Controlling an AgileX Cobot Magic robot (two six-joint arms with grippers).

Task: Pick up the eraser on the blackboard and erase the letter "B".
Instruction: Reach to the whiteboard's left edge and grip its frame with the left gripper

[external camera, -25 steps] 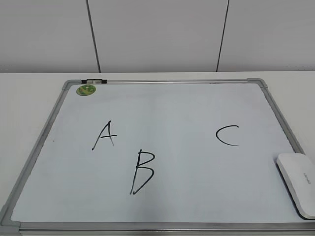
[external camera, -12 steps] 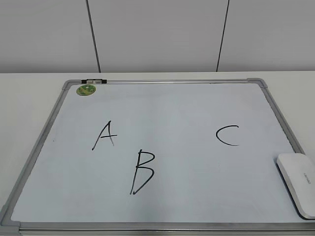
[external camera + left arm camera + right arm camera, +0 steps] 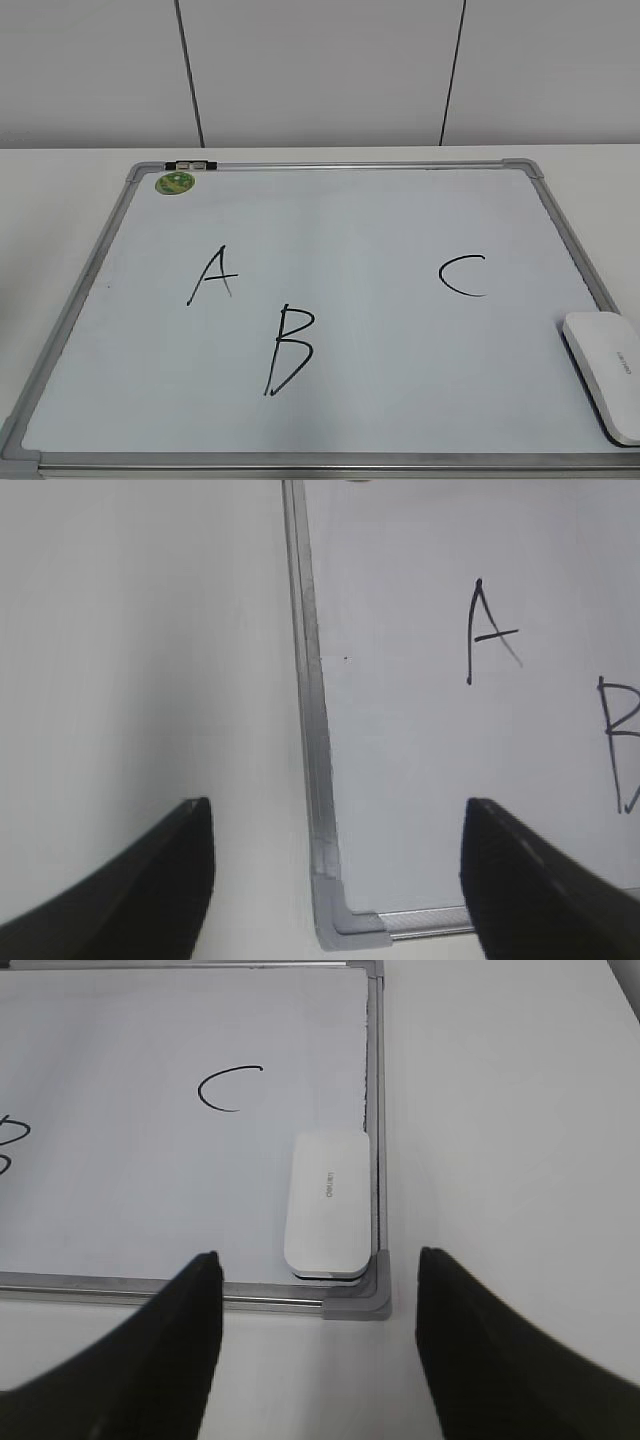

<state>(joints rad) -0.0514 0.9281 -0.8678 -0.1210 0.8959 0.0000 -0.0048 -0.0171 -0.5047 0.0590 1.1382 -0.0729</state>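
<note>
White desk (image 3: 60, 190) carries the blackboard (image 3: 330, 165); eraser (image 3: 605, 372) lies at its near right corner, letter "B" (image 3: 290, 350) intact. Pale panelled wall (image 3: 320, 70) behind. Both my fingers' pairs spread, empty.

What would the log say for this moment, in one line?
stage: not started | white plastic eraser: untouched, board corner | black letter B: intact | left gripper: open | right gripper: open, near eraser

a plain white matte surface (image 3: 60, 190) spreads out on all sides. behind it, at twelve o'clock, stands a pale grey panelled wall (image 3: 320, 70), divided by two thin dark vertical seams (image 3: 190, 75).
</note>
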